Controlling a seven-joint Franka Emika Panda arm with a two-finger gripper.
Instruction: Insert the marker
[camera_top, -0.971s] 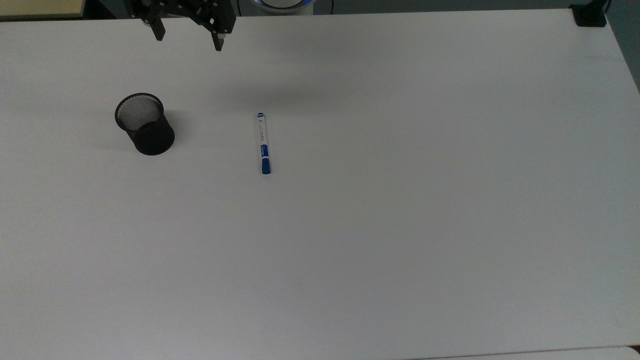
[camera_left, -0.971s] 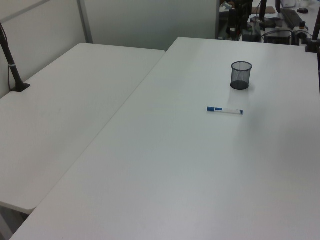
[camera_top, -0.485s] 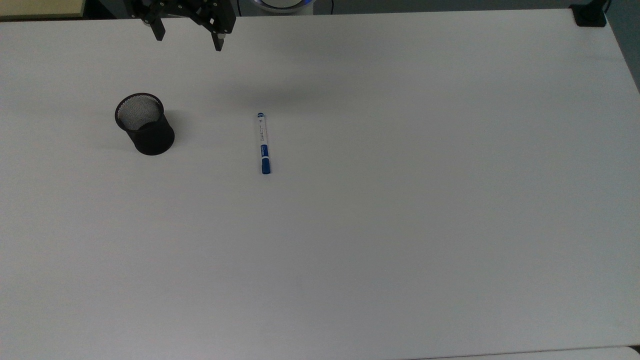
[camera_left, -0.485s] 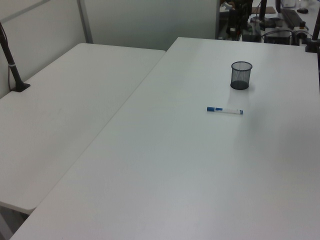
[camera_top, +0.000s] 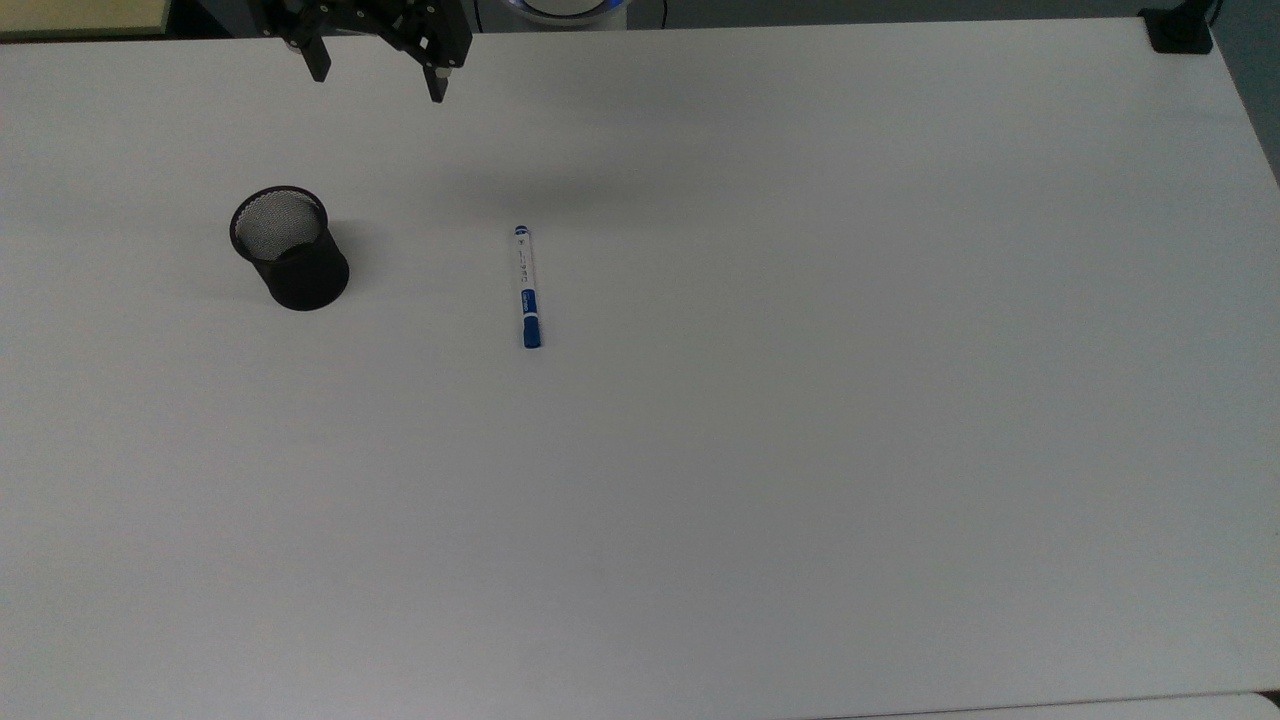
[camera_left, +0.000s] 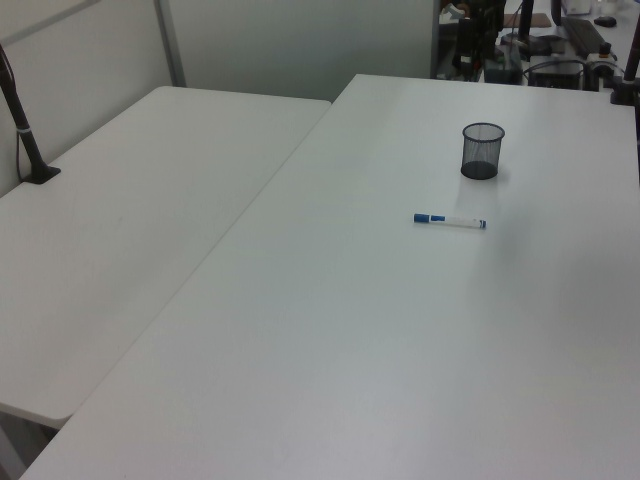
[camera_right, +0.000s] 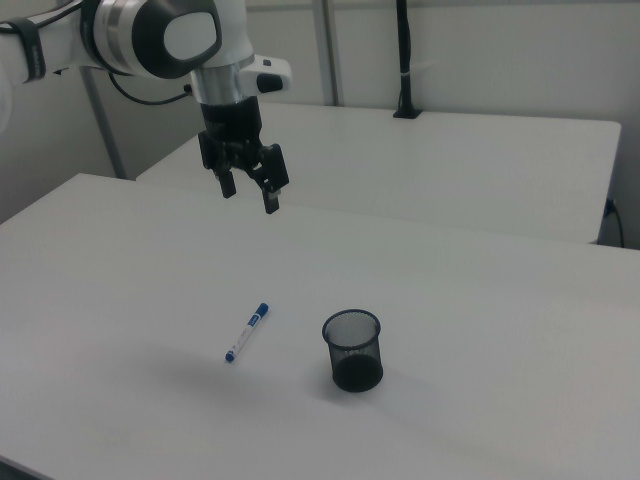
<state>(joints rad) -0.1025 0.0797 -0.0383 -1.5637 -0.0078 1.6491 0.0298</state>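
Observation:
The marker, white with a blue cap, lies flat on the white table, its cap toward the top view's bottom; it also lies in the left view and the right view. A black mesh cup stands upright to the top view's left of it, also seen in the left view and the right view. My gripper hangs open and empty high above the table's far edge, well apart from both; the right view shows it higher in the picture than the marker.
A second white table adjoins on the left view's left, with a black pole clamped at its edge. A black clamp sits at the top view's upper right corner. Dark equipment stands behind the table's far end.

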